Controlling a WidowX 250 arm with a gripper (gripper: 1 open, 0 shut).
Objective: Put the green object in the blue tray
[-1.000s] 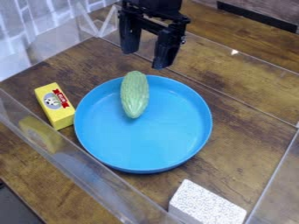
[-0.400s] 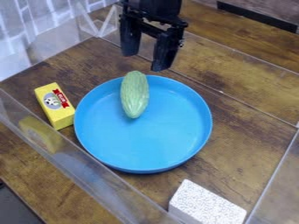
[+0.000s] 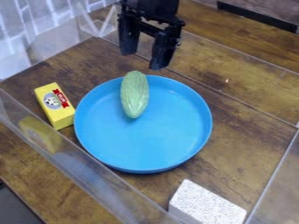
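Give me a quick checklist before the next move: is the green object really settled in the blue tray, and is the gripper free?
1. Green object inside the blue tray: ok, it lies in the far part of the tray.
2. Gripper open: ok, fingers apart.
3. Gripper empty: ok, nothing between the fingers.
4. Gripper clear of the green object: ok, it hangs beyond the tray's far rim.
5. Yellow box outside the tray: ok, on the wooden table to its left.
6. Object at rest, not rocking: ok, it stays in the same place.
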